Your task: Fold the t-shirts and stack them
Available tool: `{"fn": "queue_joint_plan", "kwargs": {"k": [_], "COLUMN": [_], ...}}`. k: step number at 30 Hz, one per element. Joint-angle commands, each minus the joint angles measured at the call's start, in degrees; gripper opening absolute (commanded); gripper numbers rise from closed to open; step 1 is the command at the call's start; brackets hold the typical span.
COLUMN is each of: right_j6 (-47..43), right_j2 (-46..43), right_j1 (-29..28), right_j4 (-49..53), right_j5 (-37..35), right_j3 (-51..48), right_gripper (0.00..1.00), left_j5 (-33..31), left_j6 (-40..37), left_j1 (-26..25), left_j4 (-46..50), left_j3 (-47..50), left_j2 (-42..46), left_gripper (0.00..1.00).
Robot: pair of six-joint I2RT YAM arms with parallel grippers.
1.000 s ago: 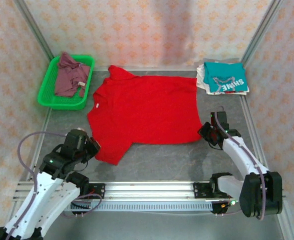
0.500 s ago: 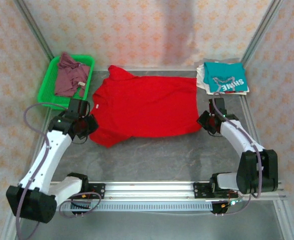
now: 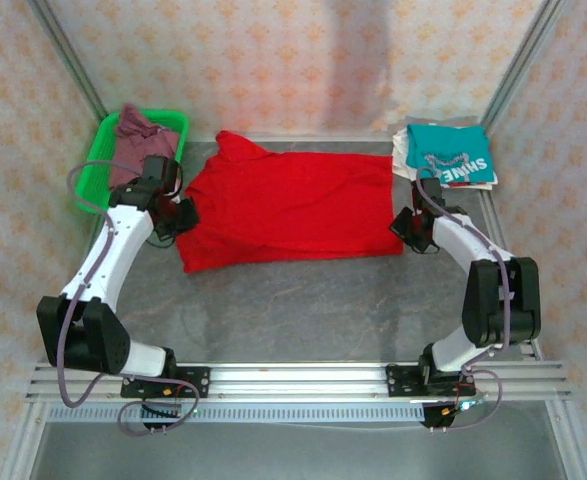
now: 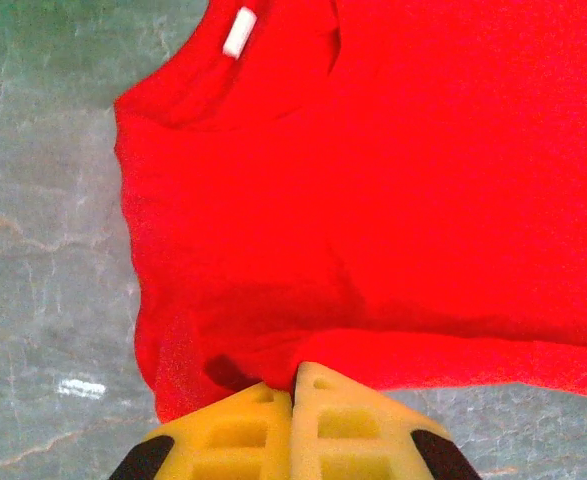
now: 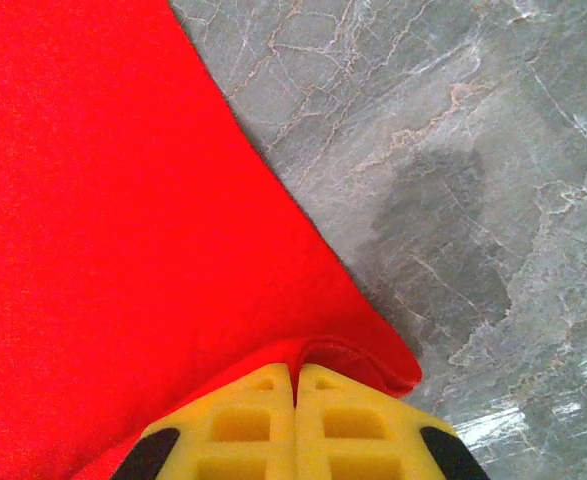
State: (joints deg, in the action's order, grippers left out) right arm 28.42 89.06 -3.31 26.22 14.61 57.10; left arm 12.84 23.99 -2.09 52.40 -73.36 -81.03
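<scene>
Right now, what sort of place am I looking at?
Probably a robot test cell, not a home: white robot arms bolted to an aluminium rail, a grey stone-look tabletop, and patterned panel walls on metal frame posts.

Bright, even light; faint glare on the table (image 5: 533,400); close-ups perhaps soft.

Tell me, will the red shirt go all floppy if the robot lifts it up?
Probably floppy: the red shirt bunches into a soft fold where the right gripper pinches it. It looks thin and light, its near edge held up off the table by both grippers. Lifted fully, its middle would likely sag.
</scene>
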Motion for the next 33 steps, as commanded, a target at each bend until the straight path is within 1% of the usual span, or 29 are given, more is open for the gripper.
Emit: {"fn": "queue_joint_plan", "kwargs": {"k": [1,8,12,15,16,18,19,21,22,25,26,27,29,31,33], "right_j6": [-0.7,-0.4,-0.1,0.3,0.6,0.7,0.8,0.9,1.0,0.9,0.6,0.5,-0.1,-1.3,-2.4], "right_j2": [1.7,5.1,7.2,9.7,10.7,13.0,14.3,16.5,17.5,17.7,17.0,15.8,12.6,8.8,5.3], "right_j1": [0.5,0.7,0.7,0.7,0.7,0.8,0.8,1.0,1.2,1.8,1.8,1.8,1.8,1.5,0.8], "right_j4": [1.4,1.4,1.2,1.2,1.3,2.1,2.7,4.4,5.1,6.4,6.7,6.5,4.5,0.0,-3.3], "right_j5": [-2.0,-1.2,-1.4,-1.1,-1.0,-1.2,-1.4,-1.8,-1.8,-1.7,-2.0,-2.0,-0.4,3.2,4.9], "right_j3": [3.0,5.8,7.5,10.4,11.8,15.2,17.3,21.4,23.2,26.3,26.3,25.6,22.3,16.5,11.2], "right_gripper": [0.0,0.0,0.0,0.0,0.03,0.06,0.11,0.25,0.28,0.33,0.34,0.35,0.35,0.35,0.35], "left_j5": [-2.3,-4.3,-4.2,-3.6,-3.6,-3.5,-3.3,-4.0,-4.2,-5.1,-4.7,-4.4,-3.5,-2.1,-0.8], "left_j6": [-2.9,-4.7,-5.0,-5.0,-5.1,-5.1,-5.3,-5.6,-5.8,-5.5,-5.2,-4.7,-3.7,-2.5,-1.3], "left_j1": [0.4,0.5,0.6,0.7,0.7,0.7,0.7,0.7,0.7,0.7,0.7,0.6,0.1,-0.5,-0.7], "left_j4": [1.6,2.3,1.6,1.7,2.0,2.7,2.7,4.9,6.3,8.8,8.7,7.4,2.7,-3.0,-5.6], "left_j3": [-3.4,-7.8,-10.8,-15.6,-18.2,-24.1,-27.4,-35.2,-39.7,-47.4,-47.3,-45.4,-37.0,-25.4,-16.4], "left_j2": [-2.2,-7.6,-11.2,-15.8,-18.0,-22.7,-25.3,-31.8,-34.7,-38.7,-38.2,-36.5,-31.0,-23.2,-18.3], "left_gripper": [0.0,0.0,0.0,0.0,0.0,0.0,0.07,0.31,0.36,0.36,0.39,0.4,0.4,0.43,0.45]}}
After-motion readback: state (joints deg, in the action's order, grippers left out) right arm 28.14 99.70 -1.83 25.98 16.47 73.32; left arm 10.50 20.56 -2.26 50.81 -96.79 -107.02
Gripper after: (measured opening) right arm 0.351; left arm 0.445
